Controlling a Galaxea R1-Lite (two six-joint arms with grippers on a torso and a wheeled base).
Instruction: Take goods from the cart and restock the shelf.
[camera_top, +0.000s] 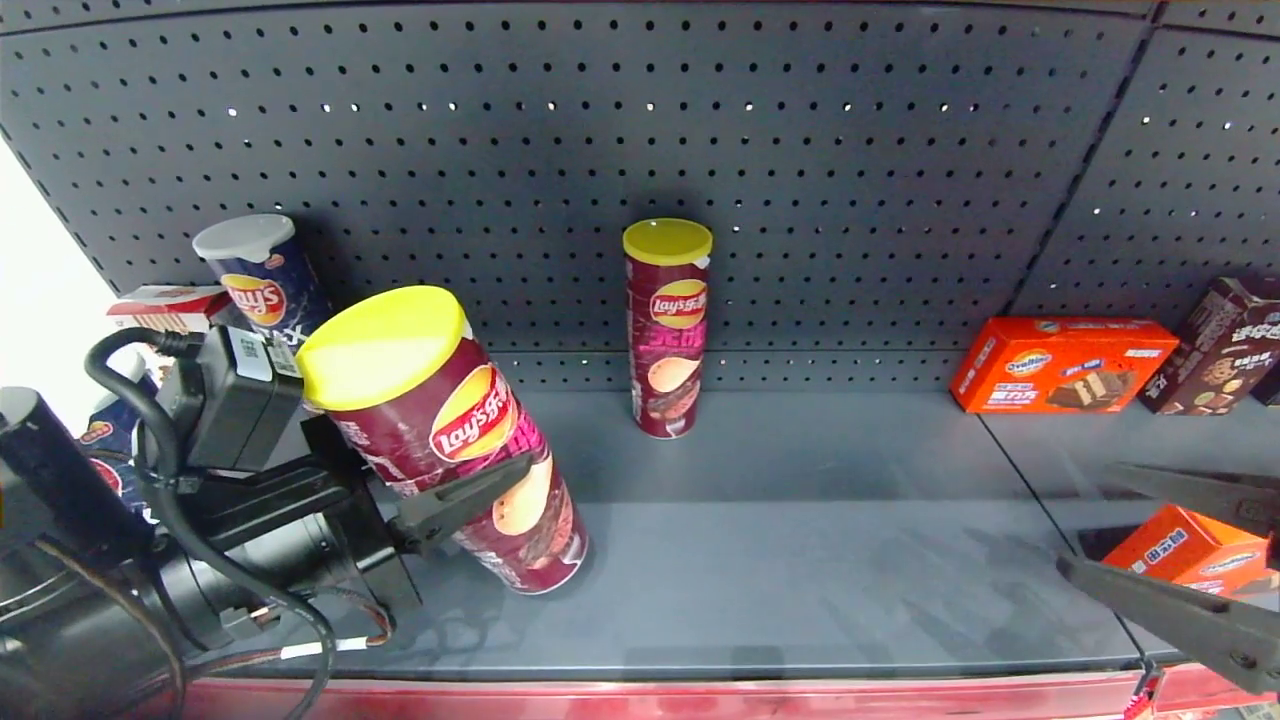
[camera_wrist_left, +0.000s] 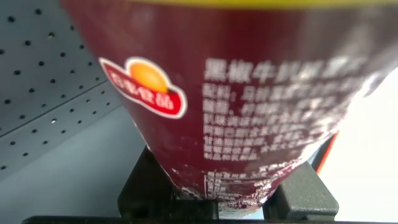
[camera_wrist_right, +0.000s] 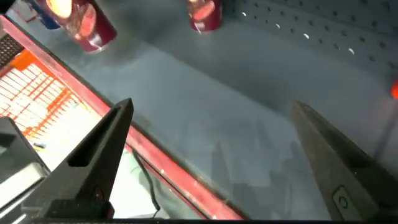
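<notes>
While the left end effector grips the maroon cardboard crisp tube with the yellow plastic lid, the placing step looks to be in hand. The tube sits at 8 o'clock on the dark grey metal shelf, leaning with its lid toward the front left and its base low on the deck. I cannot tell whether the base touches.

A second maroon tube with a yellow lid stands upright at 12 o'clock against the perforated back panel. A blue tube with a grey lid is at 10 o'clock and an orange rectangular carton at 2 o'clock. The right end effector hangs at 4 o'clock with its jaws spread wide and nothing between them.

The next move probably calls for righting the tube, setting its base flat and then letting go, well apart from the 12 o'clock tube.

From the head view the lean is plain. From the left wrist the black pads show pressed against the tube's printed side. From the right wrist the red front lip of the shelf runs under the open jaws.
</notes>
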